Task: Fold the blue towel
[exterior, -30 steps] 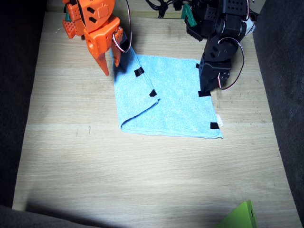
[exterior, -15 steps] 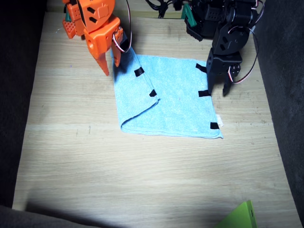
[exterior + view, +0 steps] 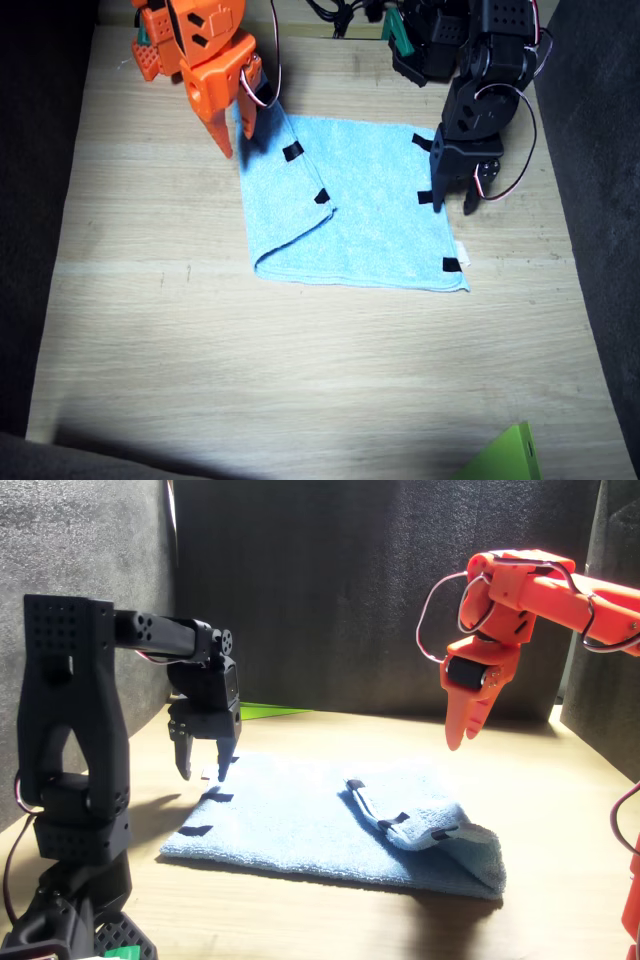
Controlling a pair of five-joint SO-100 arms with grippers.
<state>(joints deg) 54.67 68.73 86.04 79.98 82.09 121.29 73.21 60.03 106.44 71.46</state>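
The blue towel [image 3: 350, 205] lies flat on the wooden table [image 3: 300, 370], with the edge nearest the right arm flipped over onto itself in a loose fold, 3 black tape strips [image 3: 292, 152] showing on that flap and 3 more along the opposite edge. The black left gripper [image 3: 455, 205] hangs over that opposite edge, fingers spread and holding nothing, tips just above the middle strip in the front view [image 3: 207, 773]. The orange right gripper [image 3: 232, 140] sits at the towel's far corner by the fold, 2 fingers parted, gripping nothing, well clear of the cloth in the front view [image 3: 462, 730].
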